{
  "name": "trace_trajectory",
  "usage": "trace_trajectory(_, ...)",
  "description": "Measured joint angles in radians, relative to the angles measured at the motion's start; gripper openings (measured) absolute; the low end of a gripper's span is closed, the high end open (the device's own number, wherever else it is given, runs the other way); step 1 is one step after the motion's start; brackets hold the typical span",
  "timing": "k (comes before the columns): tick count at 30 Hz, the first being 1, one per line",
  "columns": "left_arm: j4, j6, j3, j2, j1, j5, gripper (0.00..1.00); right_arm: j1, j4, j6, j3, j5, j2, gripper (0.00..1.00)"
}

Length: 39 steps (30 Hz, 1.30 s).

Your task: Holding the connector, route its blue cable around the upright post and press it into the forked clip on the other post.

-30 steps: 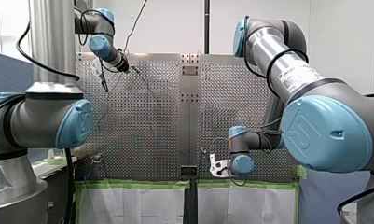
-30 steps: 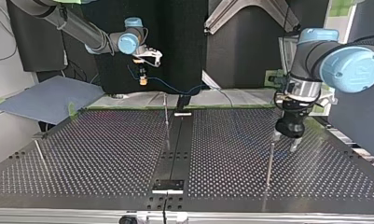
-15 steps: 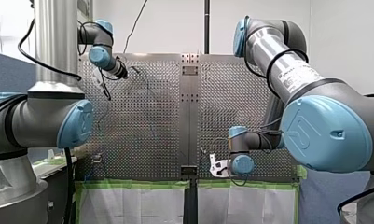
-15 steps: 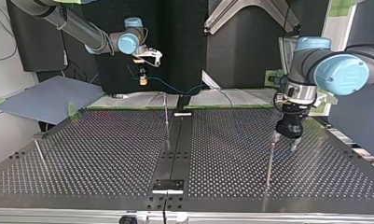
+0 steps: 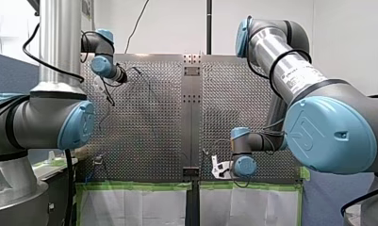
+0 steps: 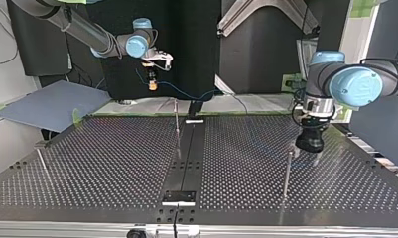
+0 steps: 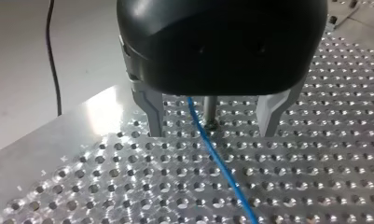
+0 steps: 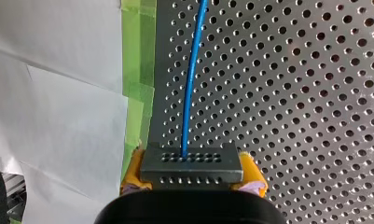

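My right gripper (image 8: pixel 190 184), yellow pads clenched on the grey connector (image 8: pixel 190 163), hangs at the table's near edge in the front view, just right of the dark centre strip (image 5: pixel 192 122). Green tape (image 8: pixel 137 107) and white paper (image 8: pixel 58 93) border that edge. The blue cable (image 8: pixel 190 88) runs from the connector out over the perforated table (image 8: pixel 306 93). My left gripper (image 7: pixel 211 133), black, metal fingers (image 7: pixel 153 109) spread and holding nothing, is beside an upright post (image 7: pixel 210 106) toward the far left corner. The cable passes just beside the post's foot. A white wall (image 5: pixel 172 23) stands beyond the far edge. Lettering on my right arm (image 5: pixel 290 75) is too small to read.
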Motion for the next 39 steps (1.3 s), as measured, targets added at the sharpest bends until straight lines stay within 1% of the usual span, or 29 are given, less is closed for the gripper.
trace_trajectory(6,0.047,-0.034,0.004,-0.004,0.008,0.001,1.00,0.000,0.000,0.000,0.000,0.001,0.000,0.00)
trace_trajectory(10,0.078,-0.038,0.014,-0.003,0.015,0.007,1.00,0.001,0.000,0.000,0.000,0.002,0.000,0.00)
trace_trajectory(14,0.113,-0.038,0.035,0.002,0.021,0.009,1.00,0.001,0.000,0.000,0.000,0.003,0.000,0.00)
trace_trajectory(16,0.120,-0.037,0.047,0.004,0.024,0.010,1.00,0.001,0.000,0.000,0.000,0.003,0.000,0.00)
trace_trajectory(19,0.114,-0.032,0.069,0.007,0.027,0.014,1.00,0.001,-0.001,0.000,0.000,0.003,0.000,0.00)
trace_trajectory(25,0.080,-0.014,0.114,0.008,0.029,0.024,1.00,0.001,-0.005,0.001,0.000,0.002,0.000,0.00)
trace_trajectory(29,0.065,-0.014,0.150,0.008,0.027,0.041,1.00,0.001,-0.008,0.001,0.000,0.002,0.000,0.00)
trace_trajectory(35,0.043,-0.016,0.201,0.007,0.019,0.052,1.00,0.001,-0.011,0.002,0.000,0.000,0.000,0.00)
trace_trajectory(39,0.039,-0.020,0.219,0.006,0.016,0.057,1.00,0.001,-0.013,0.003,0.000,0.000,0.000,0.00)
